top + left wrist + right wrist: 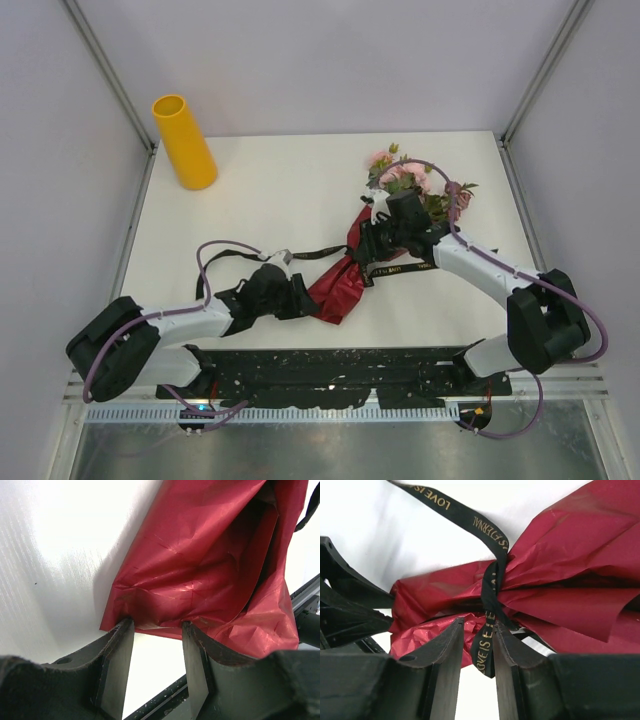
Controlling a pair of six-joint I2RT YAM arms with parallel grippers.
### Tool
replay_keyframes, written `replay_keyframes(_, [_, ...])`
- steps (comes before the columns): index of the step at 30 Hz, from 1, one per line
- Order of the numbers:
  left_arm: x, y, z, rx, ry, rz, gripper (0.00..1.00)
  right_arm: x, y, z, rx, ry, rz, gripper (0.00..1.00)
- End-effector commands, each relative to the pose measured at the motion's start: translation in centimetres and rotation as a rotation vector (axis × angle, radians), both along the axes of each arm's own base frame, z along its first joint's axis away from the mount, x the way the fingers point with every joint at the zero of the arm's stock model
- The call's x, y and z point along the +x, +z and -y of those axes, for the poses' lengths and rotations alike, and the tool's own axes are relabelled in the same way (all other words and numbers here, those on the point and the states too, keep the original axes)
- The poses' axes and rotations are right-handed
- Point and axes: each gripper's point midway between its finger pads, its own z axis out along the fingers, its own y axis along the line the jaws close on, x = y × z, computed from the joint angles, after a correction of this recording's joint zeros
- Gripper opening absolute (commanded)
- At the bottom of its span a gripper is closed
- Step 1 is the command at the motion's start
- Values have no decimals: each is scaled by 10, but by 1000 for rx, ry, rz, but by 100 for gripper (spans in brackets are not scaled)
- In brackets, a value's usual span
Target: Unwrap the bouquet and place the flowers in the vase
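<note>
- Left gripper [157,625], left wrist view: its fingers fill the bottom edge and stand partly apart with nothing clamped. Bare surface shows in the gap.
- The lower hem of the dark red wrapping paper [210,555] lies across both fingertips, touching them. The sheet spreads up and right, out of frame. The white table [50,555] is bare on the left.
- Right wrist view: the right gripper [479,622] has its fingers narrowly apart, with a tail of the black ribbon [492,580] hanging between them. Cannot tell whether the tail is pinched.
- The knot cinches the paper just above the fingertips. The paper fans out to the right, and a second tail runs up-left over bare table.
- Top view: the bouquet [345,275] lies diagonally, right of centre. The flowers [400,175] are close to the far edge and the paper's end points toward the near edge.
- The right gripper sits at the tied waist, the left at the paper's near end.
- The vase [184,141] stands upright at the far-left corner, well apart from the bouquet, with broad bare table between.
</note>
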Motion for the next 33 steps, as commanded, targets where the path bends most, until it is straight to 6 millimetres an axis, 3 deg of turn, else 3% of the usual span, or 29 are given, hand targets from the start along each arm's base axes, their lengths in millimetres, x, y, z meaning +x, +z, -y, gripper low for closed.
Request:
replay_keyframes(1, [-30, -51, -42, 222, 8, -131, 49, 14, 14, 3, -119, 10, 120, 36])
replay_keyframes(9, [-31, -51, -43, 223, 11, -128, 49, 24, 8, -8, -203, 39, 123, 40])
replay_keyframes(19, [-32, -52, -43, 224, 7, -130, 49, 24, -10, -9, -243, 51, 88, 39])
replay_keyframes(21, [-32, -51, -42, 223, 8, -130, 49, 23, -12, -10, -237, 57, 83, 36])
replay_keyframes(26, [-31, -52, -43, 226, 10, -130, 49, 24, -11, -11, -230, 59, 92, 17])
replay_keyframes(33, [-38, -61, -51, 273, 16, -172, 49, 32, 4, -2, -250, -6, 144, 12])
